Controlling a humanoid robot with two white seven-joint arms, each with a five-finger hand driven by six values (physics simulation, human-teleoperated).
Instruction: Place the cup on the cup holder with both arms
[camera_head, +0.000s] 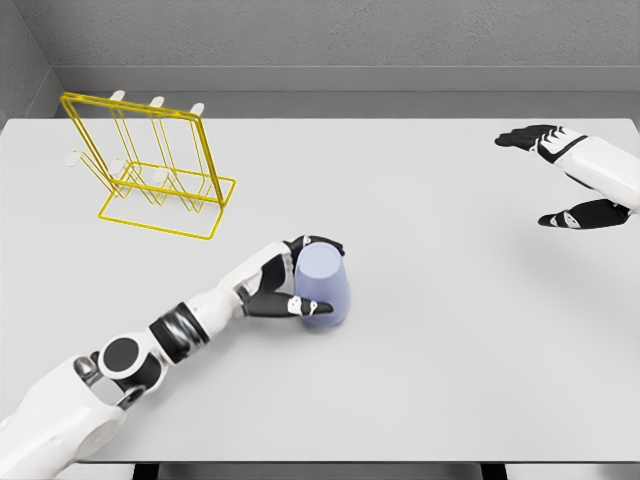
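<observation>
A pale lavender cup (324, 288) stands on the white table (420, 380), a little left of the middle. My left hand (300, 272) wraps it from the left, with black fingers over its top edge and the thumb low on its side. The yellow wire cup holder (150, 165) with white-tipped pegs stands at the far left of the table, well apart from the cup. My right hand (562, 180) hovers at the right edge, fingers spread, holding nothing.
A grey wall runs behind the table's far edge. The table's front edge lies near the bottom of the view, and my left forearm (150, 345) crosses the lower left corner.
</observation>
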